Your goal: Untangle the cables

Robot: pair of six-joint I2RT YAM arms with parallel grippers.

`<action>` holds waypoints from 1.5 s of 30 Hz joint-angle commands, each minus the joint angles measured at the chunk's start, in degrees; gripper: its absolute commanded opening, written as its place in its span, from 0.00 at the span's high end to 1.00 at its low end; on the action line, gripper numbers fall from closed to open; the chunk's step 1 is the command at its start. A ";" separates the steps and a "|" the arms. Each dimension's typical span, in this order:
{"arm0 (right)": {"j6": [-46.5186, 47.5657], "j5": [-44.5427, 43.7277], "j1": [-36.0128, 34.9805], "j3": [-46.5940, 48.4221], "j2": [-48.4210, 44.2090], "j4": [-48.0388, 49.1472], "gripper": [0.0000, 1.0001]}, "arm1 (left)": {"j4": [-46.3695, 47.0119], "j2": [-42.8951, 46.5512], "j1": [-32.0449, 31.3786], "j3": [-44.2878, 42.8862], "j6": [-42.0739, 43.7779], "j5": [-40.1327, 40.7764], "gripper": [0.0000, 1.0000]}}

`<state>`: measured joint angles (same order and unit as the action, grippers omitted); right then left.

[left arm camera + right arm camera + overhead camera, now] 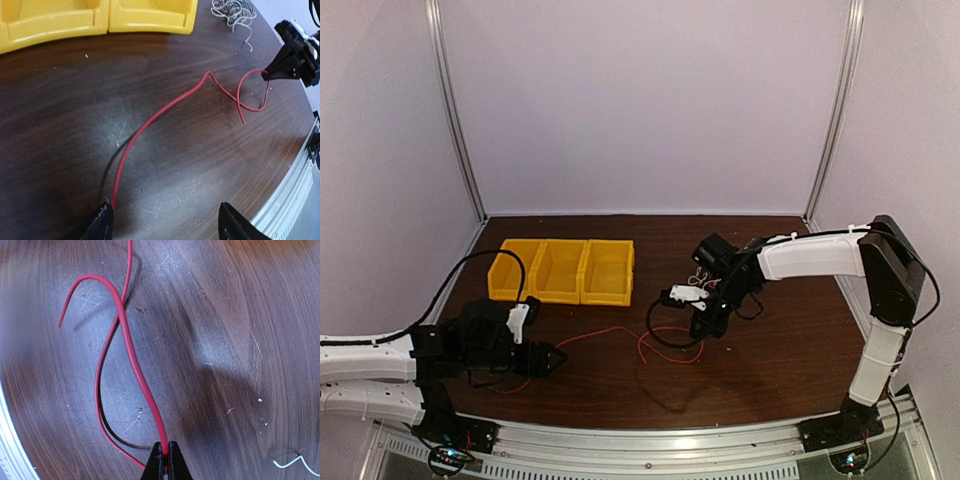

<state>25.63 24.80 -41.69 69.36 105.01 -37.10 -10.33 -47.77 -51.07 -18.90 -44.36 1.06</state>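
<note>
A long red cable (620, 332) lies across the brown table (780, 350) between my two grippers. In the left wrist view the red cable (150, 125) runs from beside my left finger (102, 222) up to a kink, then loops over to the right gripper (267, 74). My left gripper (165, 225) is open wide and holds nothing; it sits low at the left (552, 358). My right gripper (166, 457) is shut on the red cable (135, 365), which curls back in a loop on the table. A small tangle of white wires (232, 11) lies behind it (701, 282).
Three yellow bins (562, 270) stand in a row at the back left. The metal rail (650, 440) runs along the near edge. A loose white wire end (292, 462) lies near the right gripper.
</note>
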 commanded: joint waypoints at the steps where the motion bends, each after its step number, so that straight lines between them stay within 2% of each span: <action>1: 1.01 -1.68 1.07 -0.71 -1.11 1.16 1.00 | 4.22 -2.28 -1.28 0.99 2.05 -4.90 0.27; 4: 0.94 -1.34 1.25 -0.64 -1.25 1.48 1.00 | 4.04 -5.76 -1.28 -0.03 3.05 -2.66 0.32; 9: 1.01 -0.79 1.33 -1.04 -2.22 1.85 1.00 | 1.67 -11.84 -1.26 -2.79 4.12 3.50 0.54; 11: 1.00 -0.65 1.32 -1.28 -2.49 1.89 1.00 | 1.48 -11.97 -1.31 -3.94 4.81 2.39 0.63; 13: 0.95 -0.48 1.29 -1.48 -2.66 2.05 1.00 | 1.40 -10.07 -1.31 -5.25 5.45 -0.49 0.67; 15: 0.92 -0.54 1.38 -1.67 -2.85 2.27 1.00 | 0.44 -6.61 -1.31 -6.47 4.97 -1.05 0.64; 16: 0.94 -0.60 1.42 -1.76 -2.90 2.29 1.00 | -0.96 -4.74 -1.31 -7.03 4.29 -0.34 0.58; 20: 0.69 -0.46 1.54 -1.85 -3.05 2.59 1.00 | -9.78 -2.25 -1.23 -8.87 1.10 6.87 0.44; 22: 0.57 -0.37 1.63 -1.82 -3.27 2.73 1.00 | -12.83 -4.12 -1.17 -8.88 0.58 7.91 0.38; 25: 0.32 -0.33 1.69 -1.70 -3.52 2.90 1.00 | -12.64 -8.19 -1.23 -8.47 -0.80 6.18 0.34; 29: -0.32 0.10 1.68 -1.51 -3.50 3.15 1.00 | -13.72 -14.35 -1.23 -8.79 -3.30 6.06 0.33; 30: -0.50 0.18 1.62 -1.59 -3.55 3.25 1.00 | -13.04 -15.24 -1.23 -8.65 -3.55 4.96 0.37; 33: -1.01 0.72 1.61 -1.60 -3.67 3.59 1.00 | -10.57 -15.73 -1.29 -8.28 -3.50 2.22 0.56; 34: -1.09 0.89 1.61 -1.60 -3.67 3.73 1.00 | -9.69 -15.12 -1.31 -8.24 -3.54 1.92 0.67; 36: -1.29 1.44 1.59 -1.47 -3.63 4.15 1.00 | -6.99 -13.19 -1.27 -7.69 -3.22 1.23 0.96; 37: -1.50 1.74 1.60 -1.39 -3.57 4.47 1.00 | -5.42 -12.08 -1.30 -7.25 -3.27 1.07 1.00; 41: -2.38 4.77 1.15 0.91 -1.23 4.53 1.00 | 2.56 -10.86 -1.25 -5.81 -3.19 0.21 1.00; 45: -4.10 10.42 0.02 5.37 2.58 4.49 1.00 | 16.72 -12.74 -1.31 -5.69 -2.96 -0.93 1.00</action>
<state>23.68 29.02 -40.62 70.11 104.55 -33.80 -10.68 -59.37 -52.23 -25.15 -47.44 1.83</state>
